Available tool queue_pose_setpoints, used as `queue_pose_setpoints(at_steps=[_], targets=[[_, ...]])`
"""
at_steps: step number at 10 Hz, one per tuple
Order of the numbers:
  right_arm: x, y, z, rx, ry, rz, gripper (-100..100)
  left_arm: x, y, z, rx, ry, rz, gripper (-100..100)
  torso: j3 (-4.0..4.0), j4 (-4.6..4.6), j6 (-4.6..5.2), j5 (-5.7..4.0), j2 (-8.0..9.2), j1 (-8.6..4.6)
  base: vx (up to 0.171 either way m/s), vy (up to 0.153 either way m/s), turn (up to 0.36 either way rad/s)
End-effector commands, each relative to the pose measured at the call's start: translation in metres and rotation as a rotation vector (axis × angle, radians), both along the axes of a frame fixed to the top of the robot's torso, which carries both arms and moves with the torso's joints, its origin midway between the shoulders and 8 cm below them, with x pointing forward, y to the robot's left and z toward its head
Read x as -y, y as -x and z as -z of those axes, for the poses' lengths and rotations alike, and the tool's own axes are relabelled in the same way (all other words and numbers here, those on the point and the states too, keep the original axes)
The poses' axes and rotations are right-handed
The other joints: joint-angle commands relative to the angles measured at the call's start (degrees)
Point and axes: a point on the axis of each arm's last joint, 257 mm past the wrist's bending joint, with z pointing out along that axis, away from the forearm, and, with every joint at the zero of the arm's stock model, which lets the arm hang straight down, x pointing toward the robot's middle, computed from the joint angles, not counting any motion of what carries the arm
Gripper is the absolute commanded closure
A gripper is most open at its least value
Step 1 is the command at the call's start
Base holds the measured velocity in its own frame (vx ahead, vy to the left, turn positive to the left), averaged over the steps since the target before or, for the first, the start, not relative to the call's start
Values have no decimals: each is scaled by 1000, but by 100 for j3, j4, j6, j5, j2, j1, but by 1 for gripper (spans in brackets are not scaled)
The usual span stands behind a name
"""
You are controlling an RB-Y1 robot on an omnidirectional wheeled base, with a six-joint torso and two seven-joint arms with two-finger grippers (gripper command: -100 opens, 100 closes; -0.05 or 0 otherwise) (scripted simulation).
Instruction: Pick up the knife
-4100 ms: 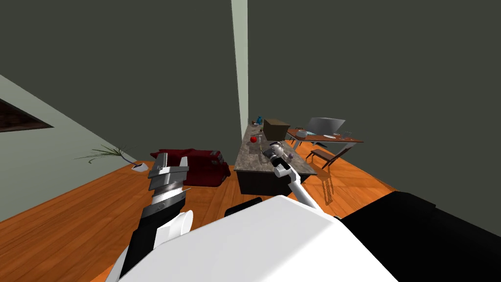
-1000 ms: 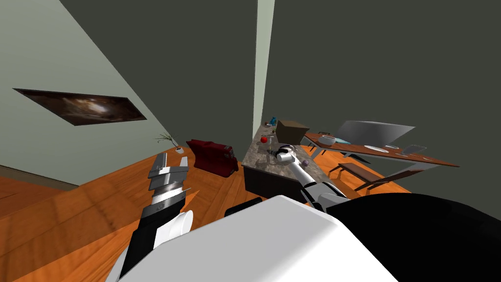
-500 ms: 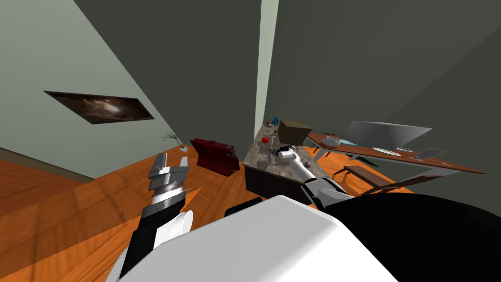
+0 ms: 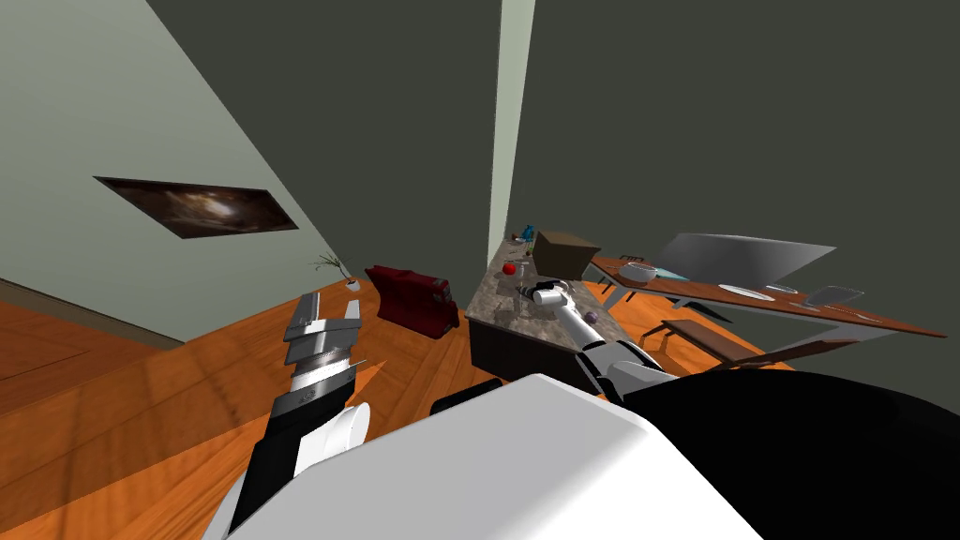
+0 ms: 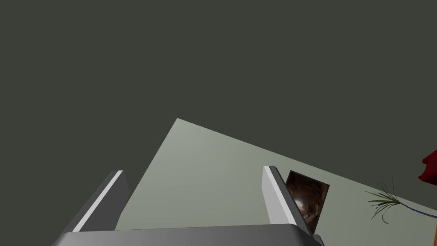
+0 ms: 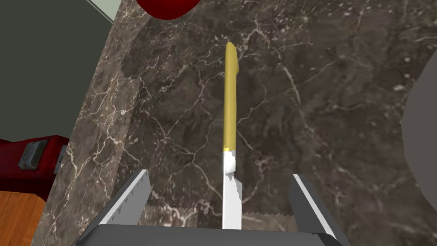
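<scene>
A knife point(image 6: 230, 98) with a yellow handle and a pale blade lies flat on the dark marble counter point(image 6: 324, 85). My right gripper point(image 6: 218, 173) hangs open just above it. The blade runs between the two fingers toward the gripper's body, and the handle points away from it. In the head view the right arm reaches out over the counter point(image 4: 497, 305), with the right gripper point(image 4: 525, 292) near its middle. My left gripper point(image 4: 330, 306) is held up at the left over the wooden floor, open and holding nothing; its wrist view shows the left gripper point(image 5: 192, 171) with fingers wide apart.
A red apple point(image 6: 168, 8) sits beyond the handle's tip, and a grey rounded object point(image 6: 422, 128) lies beside the gripper. A brown box point(image 4: 562, 251) stands at the counter's far end. A red seat point(image 4: 412, 298) is left of the counter; a dining table point(image 4: 750, 295) and bench point(image 4: 703, 339) are right.
My head view has swung and rolled since the earliest frame, and the right arm has stretched further over the counter. Over the last half second almost nothing has shifted.
</scene>
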Motion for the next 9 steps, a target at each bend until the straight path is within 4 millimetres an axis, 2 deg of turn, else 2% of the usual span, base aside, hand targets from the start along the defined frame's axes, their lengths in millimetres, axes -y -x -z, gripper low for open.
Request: queue_pose_setpoints(at_steps=[1,5,6,7,9], targets=[[0,0,0,0,0,0,100,0,0,0,0,0,0,0,0,0,0,0,0,0,5,-2,1],[0,0,0,0,0,0,100,0,0,0,0,0,0,0,10,4,0,2,17,6,0,0,0],[0,0,0,0,0,0,0,0,0,0,0,0,0,0,10,4,0,2,17,7,0,0,0],[14,4,-8,-5,25,4,-100,0,0,0,0,0,0,0,10,4,0,2,17,7,-88,19,229],[31,9,-17,-16,52,10,-100,0,0,0,0,0,0,0,38,15,-1,5,67,19,-183,39,204]])
